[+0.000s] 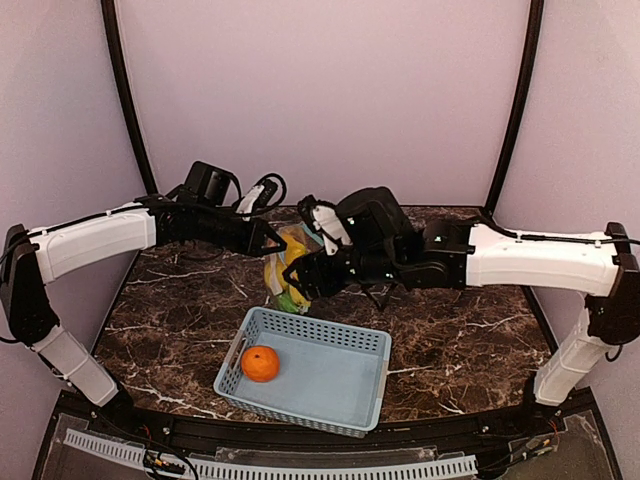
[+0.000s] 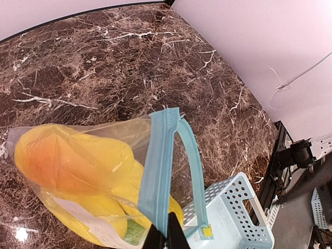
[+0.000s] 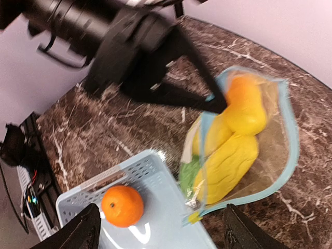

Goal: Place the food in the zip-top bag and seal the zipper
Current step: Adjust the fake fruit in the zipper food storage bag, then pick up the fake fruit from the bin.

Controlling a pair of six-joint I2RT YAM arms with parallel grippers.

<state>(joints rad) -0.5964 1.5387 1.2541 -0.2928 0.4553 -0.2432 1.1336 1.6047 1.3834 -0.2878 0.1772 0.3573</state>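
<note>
Basket (image 1: 300, 415) sits nearest the arm bases on the marble table (image 1: 450, 340), light blue and perforated. The orange (image 1: 260, 363) lies inside it at the left end, alone and not in the bag.

Just behind the basket's far rim is the clear bag (image 1: 285, 265). It holds the yellow fruits (image 3: 233, 150), packed together, with the green pod (image 3: 188, 174) at the bag's lower end, closest to the basket. Cannot tell if the bag's bottom rests on the table or hangs.

The zipper (image 2: 155, 171) is not sealed. Its two blue strips stand apart, so the mouth gapes.

Left gripper (image 2: 166, 236) is clamped on the zipper strip, fingers pinched tight together on the blue edge, and it holds the bag by its mouth.

Right gripper (image 3: 161, 207) comes in from the right, over the basket's far side and next to the bag. Its fingers are spread wide with nothing between them, and it does not touch the bag.

A plain pale wall is at the back.
</note>
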